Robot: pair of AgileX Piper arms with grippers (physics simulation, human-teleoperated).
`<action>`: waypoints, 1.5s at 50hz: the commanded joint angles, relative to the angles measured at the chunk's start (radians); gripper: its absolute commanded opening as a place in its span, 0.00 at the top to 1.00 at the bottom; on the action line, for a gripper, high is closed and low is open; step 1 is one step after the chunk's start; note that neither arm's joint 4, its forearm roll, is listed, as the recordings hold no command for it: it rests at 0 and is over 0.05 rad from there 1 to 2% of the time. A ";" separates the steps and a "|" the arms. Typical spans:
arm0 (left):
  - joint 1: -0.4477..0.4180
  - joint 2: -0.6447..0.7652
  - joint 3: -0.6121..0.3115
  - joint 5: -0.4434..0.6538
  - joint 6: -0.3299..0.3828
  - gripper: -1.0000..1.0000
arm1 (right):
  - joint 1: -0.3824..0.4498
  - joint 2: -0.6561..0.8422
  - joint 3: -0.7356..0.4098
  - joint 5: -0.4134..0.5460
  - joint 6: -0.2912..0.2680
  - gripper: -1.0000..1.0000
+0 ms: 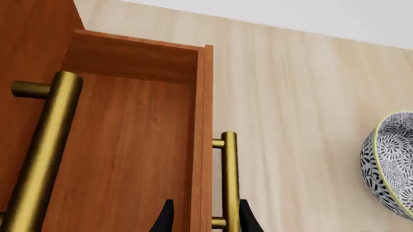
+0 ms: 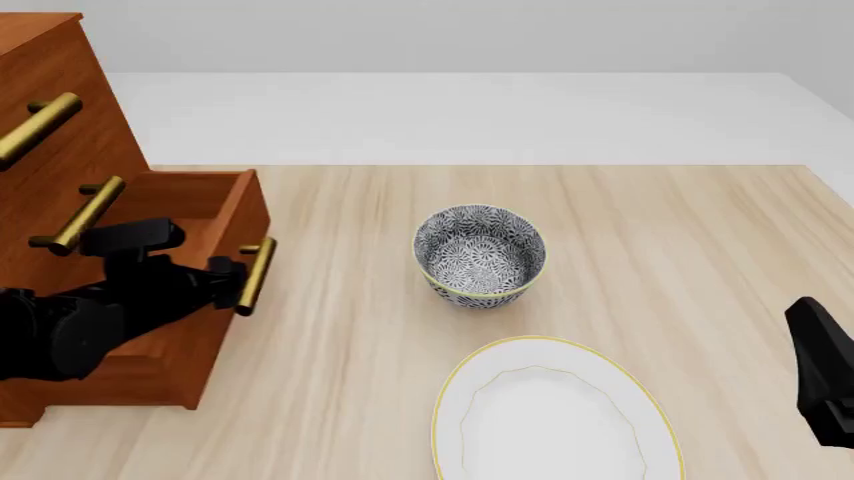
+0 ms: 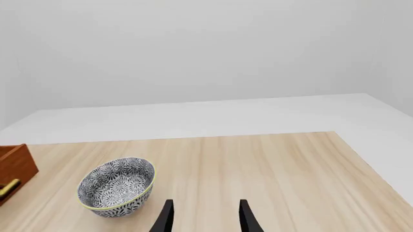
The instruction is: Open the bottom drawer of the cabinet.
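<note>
Left gripper point(image 2: 238, 283) fingers straddle the brass handle point(image 2: 254, 276) of the bottom drawer point(image 2: 220, 215), already partly out of the cabinet point(image 2: 60, 130); whether they clamp it is unclear; next, pull farther.

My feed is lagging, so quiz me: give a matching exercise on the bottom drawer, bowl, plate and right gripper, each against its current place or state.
Things:
1. bottom drawer
2. bowl
3. plate
4. right gripper

Places or states:
A. white with a gold rim, at the near table edge
B. pulled out of the cabinet, its handle between the left gripper fingers
C. open, holding nothing, over bare table
D. patterned, mid-table, beyond the plate

Pairs: 1-B, 2-D, 3-A, 4-C
</note>
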 commanded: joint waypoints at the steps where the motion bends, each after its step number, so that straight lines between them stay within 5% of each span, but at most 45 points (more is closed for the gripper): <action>1: -0.036 0.058 0.009 -0.014 -0.044 0.00 | 0.000 0.000 0.001 0.001 -0.001 0.00; 44: -0.208 0.095 -0.100 0.032 -0.022 0.00 | -0.015 0.000 0.002 -0.002 0.003 0.00; 75: -0.250 -0.006 -0.133 0.124 -0.006 0.00 | -0.016 0.000 -0.001 0.000 0.007 0.00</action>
